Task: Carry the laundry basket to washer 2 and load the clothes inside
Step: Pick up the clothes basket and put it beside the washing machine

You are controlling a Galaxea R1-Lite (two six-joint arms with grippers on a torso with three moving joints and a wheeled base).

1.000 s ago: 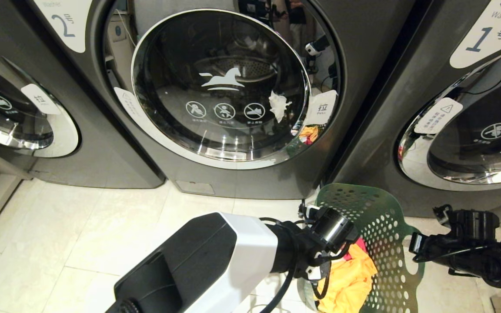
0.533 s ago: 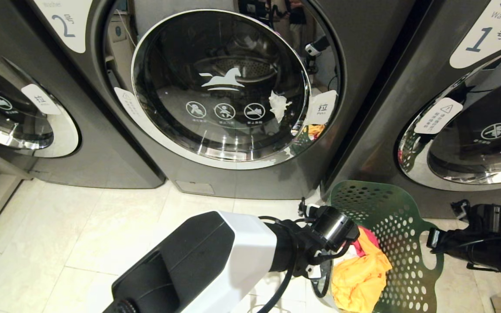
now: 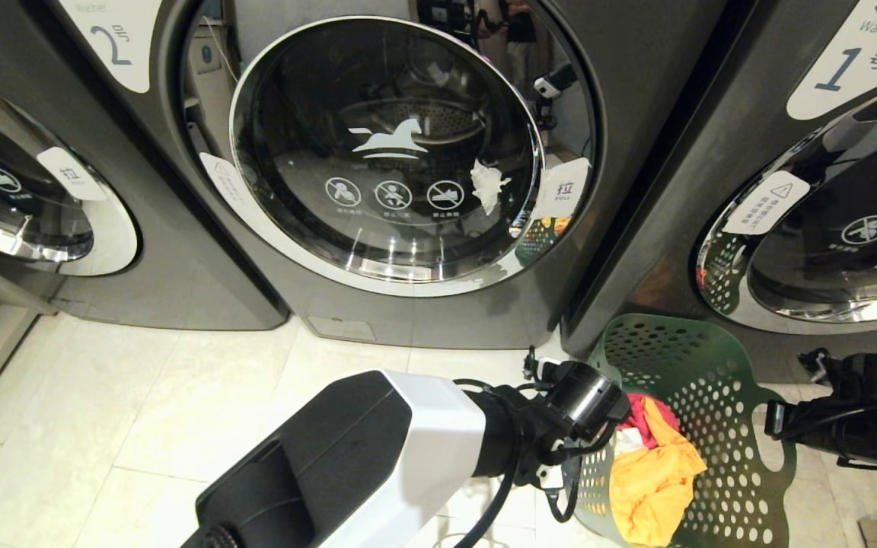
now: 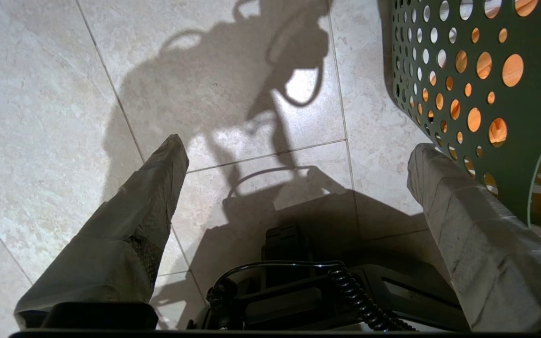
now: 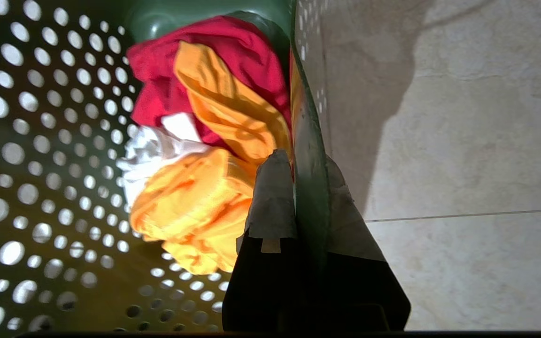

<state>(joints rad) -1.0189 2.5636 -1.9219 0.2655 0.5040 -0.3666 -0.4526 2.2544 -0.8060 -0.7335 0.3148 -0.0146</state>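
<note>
Washer 2 fills the middle of the head view, its round chrome-rimmed door shut, with the washer labelled 1 at its right and a third machine at its left. On the pale tiled floor in front, low between washers 2 and 1, stands the laundry basket, upright, its open top facing up towards the camera. The step in hand looks like the carrying and setting down of the basket, not yet the loading; the next move, as I judge it, calls for resting the basket steady on the floor, freeing an arm and pulling the door open by its tab before any garment goes in. The right gripper has its jaws pinched tight on the basket's rim, one inside and one outside the wall; the head view shows only its dark body at the basket's far side. The left gripper hangs over the floor just beside the basket's outer wall with jaws spread wide and holding nothing, which the head view hides behind the left arm. Only the right wrist view shows the clothes fully: red, yellow-orange and a little white, bunched against the held wall.
</note>
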